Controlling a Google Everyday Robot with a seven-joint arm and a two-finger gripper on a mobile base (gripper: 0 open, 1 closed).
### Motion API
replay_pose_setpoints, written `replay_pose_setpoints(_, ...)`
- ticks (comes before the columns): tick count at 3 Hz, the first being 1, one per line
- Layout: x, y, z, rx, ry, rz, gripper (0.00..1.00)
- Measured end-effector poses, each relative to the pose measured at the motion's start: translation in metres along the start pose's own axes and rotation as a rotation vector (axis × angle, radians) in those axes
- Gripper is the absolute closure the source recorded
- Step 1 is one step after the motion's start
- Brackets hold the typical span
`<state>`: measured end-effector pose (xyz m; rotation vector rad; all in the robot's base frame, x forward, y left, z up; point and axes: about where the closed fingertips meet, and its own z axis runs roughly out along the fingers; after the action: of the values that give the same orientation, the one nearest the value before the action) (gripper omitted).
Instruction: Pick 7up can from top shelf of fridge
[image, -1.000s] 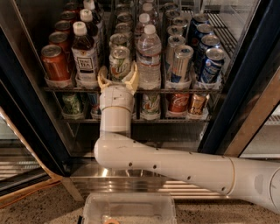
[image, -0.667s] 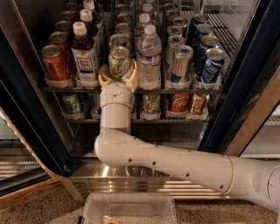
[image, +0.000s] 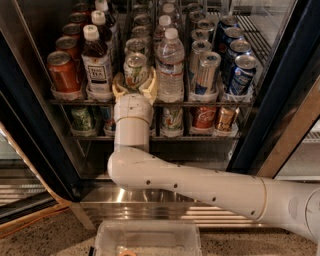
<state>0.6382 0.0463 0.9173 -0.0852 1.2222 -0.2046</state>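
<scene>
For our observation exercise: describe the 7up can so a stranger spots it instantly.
In the glass-door fridge, look along the front of the top shelf. Between the dark tea bottle and the clear water bottle stands the 7up can, the tool at its base. Unlike those tall bottles, it is short, silver-white, green-lettered.

arm: one, white | forearm: runs from lower right of the 7up can (image: 136, 65) to an elbow below it | wrist: upright, straight under the can | gripper (image: 135, 81): at the can's base, fingers (image: 120, 89) spread, one each side | contact: cannot tell
</scene>
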Motion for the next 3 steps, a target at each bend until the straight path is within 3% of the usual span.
replay_pose_setpoints(1, -0.0016, -0.0014, 0.0012, 0.004, -0.002, -0.003, 0.4)
replay_pose_setpoints(3, -0.0053, -0.0041, 0.0039, 0.01, -0.008, -0.01, 0.82)
